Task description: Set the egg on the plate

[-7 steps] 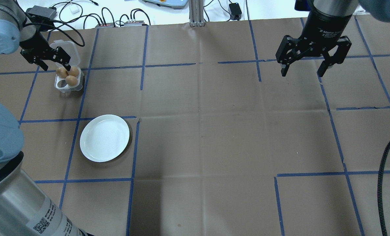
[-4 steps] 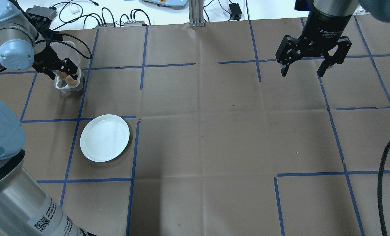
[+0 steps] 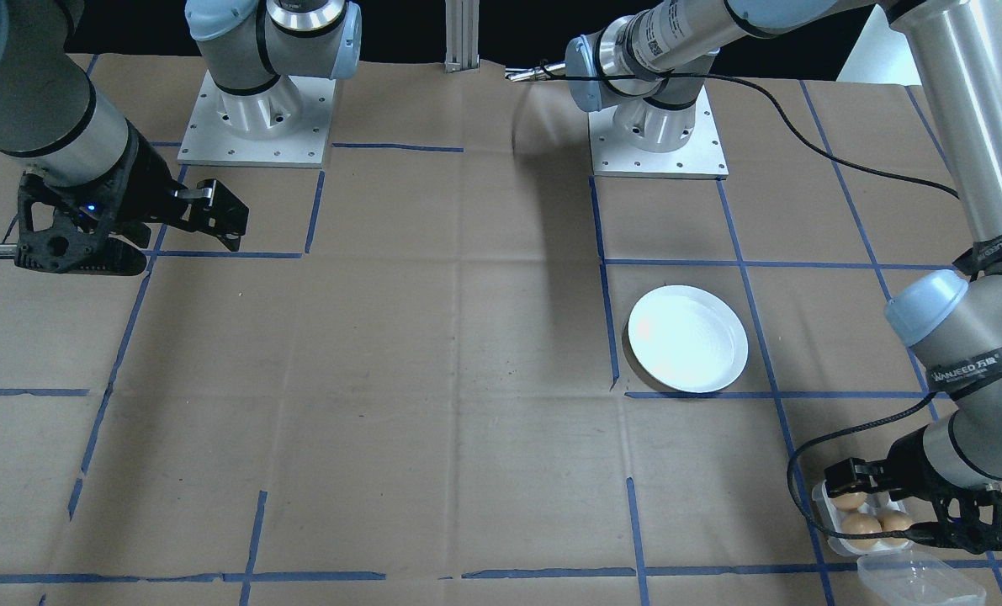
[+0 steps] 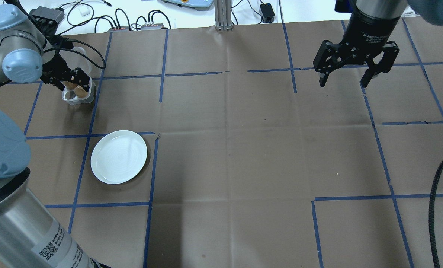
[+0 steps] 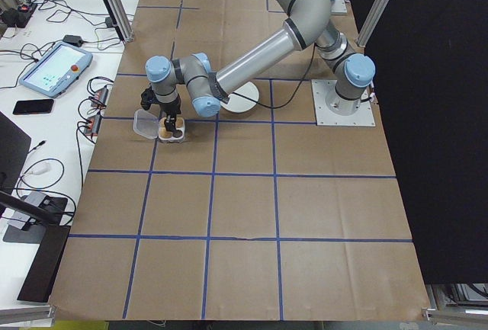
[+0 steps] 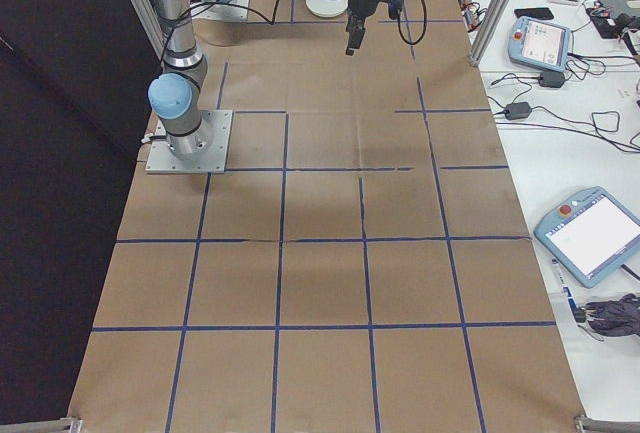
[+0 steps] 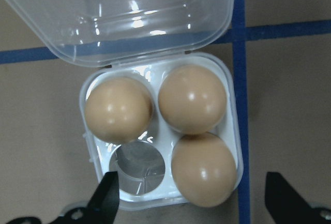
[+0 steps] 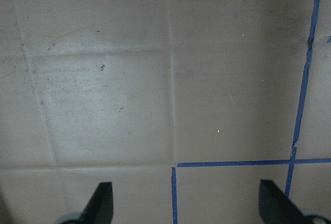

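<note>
The left gripper hangs just above the egg tray, its fingers spread wide and gripping nothing. In the left wrist view the two fingertips show at the bottom corners, one beside the tray's empty cup, the other out past the tray's edge over the tabletop. Three brown eggs sit in the tray: one egg lies between the fingers, closest to them, and the other two sit farther from the fingertips, next to the hinge. The clear lid is folded back flat beyond the tray. In the overhead view the gripper covers most of the tray, so only parts of two eggs show beneath it.

The plate rests bare on the tabletop, well apart from the left fingers and on the robot's side of the tray.

The right gripper hovers above bare brown paper far across the tabletop, its fingers spread apart and holding nothing.
</note>
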You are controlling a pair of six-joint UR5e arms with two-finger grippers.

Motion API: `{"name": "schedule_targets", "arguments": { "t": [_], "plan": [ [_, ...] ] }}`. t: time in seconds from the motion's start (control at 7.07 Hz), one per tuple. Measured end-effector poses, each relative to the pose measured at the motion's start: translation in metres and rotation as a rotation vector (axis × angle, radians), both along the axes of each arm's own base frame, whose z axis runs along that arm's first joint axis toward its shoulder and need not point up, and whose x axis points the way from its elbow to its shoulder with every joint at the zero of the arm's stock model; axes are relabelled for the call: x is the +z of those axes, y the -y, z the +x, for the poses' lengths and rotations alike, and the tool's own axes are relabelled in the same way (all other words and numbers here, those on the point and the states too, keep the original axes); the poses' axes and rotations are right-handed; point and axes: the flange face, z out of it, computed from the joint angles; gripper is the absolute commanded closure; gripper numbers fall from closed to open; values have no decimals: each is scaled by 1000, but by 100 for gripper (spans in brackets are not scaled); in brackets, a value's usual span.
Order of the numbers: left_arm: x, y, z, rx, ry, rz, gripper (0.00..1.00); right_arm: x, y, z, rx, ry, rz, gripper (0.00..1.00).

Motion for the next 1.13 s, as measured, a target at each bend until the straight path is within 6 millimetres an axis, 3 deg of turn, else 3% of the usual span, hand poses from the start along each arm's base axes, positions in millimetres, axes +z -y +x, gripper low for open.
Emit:
{"name": "schedule_targets", "arguments": {
  "t": [0.71, 1.13],
  "plan": [
    [-3, 1, -5, 42, -1, 4, 44, 0, 0, 0, 0, 0, 0, 0],
    [-3, 1, -7, 40, -1, 6, 73, 0, 0, 0, 0, 0, 0, 0]
  ]
}}
